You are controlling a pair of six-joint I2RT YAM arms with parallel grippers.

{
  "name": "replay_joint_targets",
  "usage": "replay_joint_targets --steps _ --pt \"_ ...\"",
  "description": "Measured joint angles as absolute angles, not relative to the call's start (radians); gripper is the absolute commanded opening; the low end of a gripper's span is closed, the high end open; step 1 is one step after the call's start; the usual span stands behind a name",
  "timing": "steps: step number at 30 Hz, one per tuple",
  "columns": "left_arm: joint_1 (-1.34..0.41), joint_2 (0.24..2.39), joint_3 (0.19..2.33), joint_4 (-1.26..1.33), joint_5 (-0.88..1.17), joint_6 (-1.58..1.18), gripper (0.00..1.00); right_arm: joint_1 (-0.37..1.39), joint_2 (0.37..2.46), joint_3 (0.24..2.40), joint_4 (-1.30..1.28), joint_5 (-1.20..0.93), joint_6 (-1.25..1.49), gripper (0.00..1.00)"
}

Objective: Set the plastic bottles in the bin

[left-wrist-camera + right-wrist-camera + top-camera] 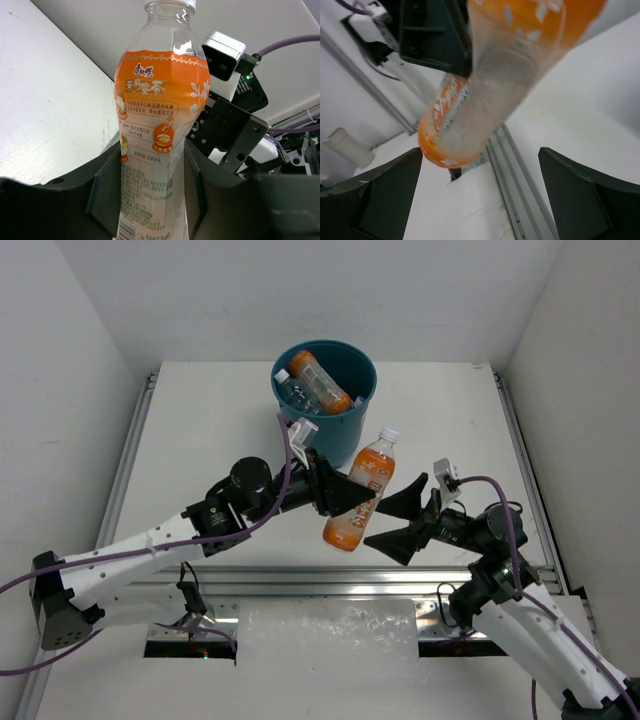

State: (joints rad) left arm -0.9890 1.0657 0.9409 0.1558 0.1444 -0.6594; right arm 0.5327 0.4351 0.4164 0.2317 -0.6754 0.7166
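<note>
Well, the left gripper (pixel 350 496) is clamped on the orange bottle (pixel 376 468) around the lower half of its body. The bottle hangs tilted in the air over the middle of the table (pixel 200 420), cap toward the far right and base toward the near edge. The right gripper (pixel 377 526) has its fingers (pixel 380 195) spread wide just beside the base, touching nothing; its wrist view shows a gap on either side of the bottle. The bin (pixel 330 428) stands at the far edge, about midway along it, with another orange bottle (pixel 322 382) and at least one clear bottle (pixel 296 392) lying inside. The step in hand looks like a handover between the grippers. To do it well, the right arm should probably move in around the bottle first, then close its fingers, so the bottle stays held as it changes hands. The arm that carries it on then needs height before reach, because the bottle sticks out beyond the grip and must pass over the near rim rather than strike it. The left camera housing (pixel 303 430) sits near the bin's near wall, so a low approach could nudge the bin. I would let go only once the whole bottle is over the opening, since a bottle dropped across the rim could bounce back onto the table.
</note>
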Motion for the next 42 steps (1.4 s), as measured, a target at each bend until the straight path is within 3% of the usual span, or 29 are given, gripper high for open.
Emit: replay_joint_targets --steps 6,9,10,12,13,14,16,20,26,31,37,42 --pt "-0.989 1.095 0.938 0.221 0.212 -0.668 0.0 0.533 0.534 0.451 0.341 -0.744 0.779 0.99" --pt "-0.989 1.101 0.924 0.26 0.229 -0.679 0.0 0.533 0.598 0.471 0.408 -0.762 0.822 0.9" --pt "-0.989 1.103 0.921 0.268 0.231 -0.682 0.02 0.533 0.615 0.471 0.435 -0.769 0.839 0.75" --pt "-0.989 1.109 0.921 0.281 0.234 -0.686 0.24 0.533 0.647 0.472 0.49 -0.787 0.87 0.52" --pt "-0.989 1.113 0.921 0.288 0.234 -0.683 0.62 0.533 0.661 0.474 0.511 -0.798 0.887 0.25" --pt "-0.987 1.115 0.921 0.293 0.237 -0.671 0.78 0.533 0.669 0.475 0.521 -0.807 0.901 0.14" --pt "-0.988 1.115 0.923 0.291 0.228 -0.671 0.99 0.533 0.683 0.482 0.53 -0.803 0.899 0.0" --pt "-0.992 1.114 0.98 0.149 0.101 -0.648 1.0 0.535 0.689 0.524 0.432 -0.728 0.817 0.0" --pt "-0.977 1.062 1.256 -0.345 -0.496 -0.669 1.0 0.533 0.813 0.733 0.208 -0.448 0.585 0.0" --pt "-0.952 0.892 1.31 -0.611 -0.881 -0.708 1.0 0.533 1.024 0.978 0.113 -0.285 0.411 0.0" --pt "-0.949 0.745 1.226 -0.697 -1.012 -0.654 1.0 0.533 1.339 1.282 0.041 -0.087 0.209 0.0" --pt "-0.941 0.843 1.136 -0.721 -0.987 -0.609 0.99 0.532 1.581 1.51 -0.028 0.052 0.061 0.04"
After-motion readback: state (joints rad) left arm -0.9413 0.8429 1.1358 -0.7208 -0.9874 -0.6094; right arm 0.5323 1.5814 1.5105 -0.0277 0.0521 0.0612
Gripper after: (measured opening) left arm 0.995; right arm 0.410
